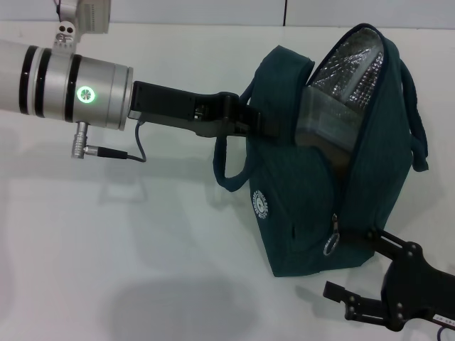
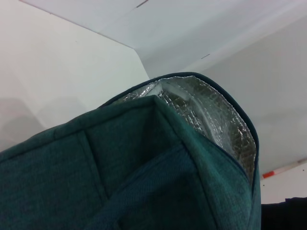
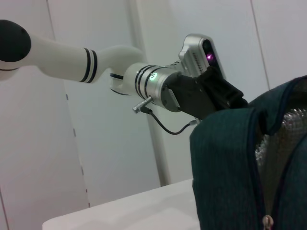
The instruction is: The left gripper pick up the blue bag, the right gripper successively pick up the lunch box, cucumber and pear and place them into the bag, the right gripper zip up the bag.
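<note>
The blue bag (image 1: 306,213) stands on the white table, its top open and its silver lining (image 1: 352,67) showing. The clear lunch box (image 1: 323,124) sits tilted inside the opening. My left gripper (image 1: 274,128) reaches in from the left and is shut on the bag's upper edge by a handle; the right wrist view shows it (image 3: 218,96) at the bag (image 3: 225,163). The zipper's ring pull (image 1: 330,245) hangs low on the bag's side. My right gripper (image 1: 349,262) is open at the bag's lower right corner, its upper finger close to the pull. Cucumber and pear are out of view.
The white table (image 1: 142,249) stretches to the left and in front of the bag. A loop handle (image 1: 226,167) hangs below my left gripper. A cable (image 1: 121,153) dangles from the left wrist. White wall panels stand behind the table.
</note>
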You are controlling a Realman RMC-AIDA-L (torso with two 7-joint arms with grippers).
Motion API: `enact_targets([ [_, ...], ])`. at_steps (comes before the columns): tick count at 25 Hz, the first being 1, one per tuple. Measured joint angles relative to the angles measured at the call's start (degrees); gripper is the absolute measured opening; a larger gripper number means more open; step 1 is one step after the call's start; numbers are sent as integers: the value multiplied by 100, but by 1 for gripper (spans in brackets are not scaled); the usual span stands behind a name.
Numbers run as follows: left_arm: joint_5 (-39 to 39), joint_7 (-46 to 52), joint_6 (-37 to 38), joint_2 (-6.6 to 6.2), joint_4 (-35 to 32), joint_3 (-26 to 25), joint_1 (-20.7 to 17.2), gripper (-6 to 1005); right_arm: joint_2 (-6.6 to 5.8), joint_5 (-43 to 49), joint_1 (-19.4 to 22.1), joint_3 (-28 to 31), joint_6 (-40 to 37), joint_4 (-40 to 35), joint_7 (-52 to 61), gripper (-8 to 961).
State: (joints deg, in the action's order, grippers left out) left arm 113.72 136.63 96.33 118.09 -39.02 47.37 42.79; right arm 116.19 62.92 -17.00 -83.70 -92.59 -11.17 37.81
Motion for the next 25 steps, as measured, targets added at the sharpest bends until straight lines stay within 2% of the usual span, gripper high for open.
enact_targets([
  [9,-7,-10,0,4,0,0,1,67,1,-59,-228,-478,13,-39,23,869],
  [14,-9,-13,0,4,0,0,-29,67,0,-531,-165,-479,32,174,25,868],
  [25,-10,1,13,3,0,-18,-35,68,-22,-576,-94,-479,6,220,140,865],
])
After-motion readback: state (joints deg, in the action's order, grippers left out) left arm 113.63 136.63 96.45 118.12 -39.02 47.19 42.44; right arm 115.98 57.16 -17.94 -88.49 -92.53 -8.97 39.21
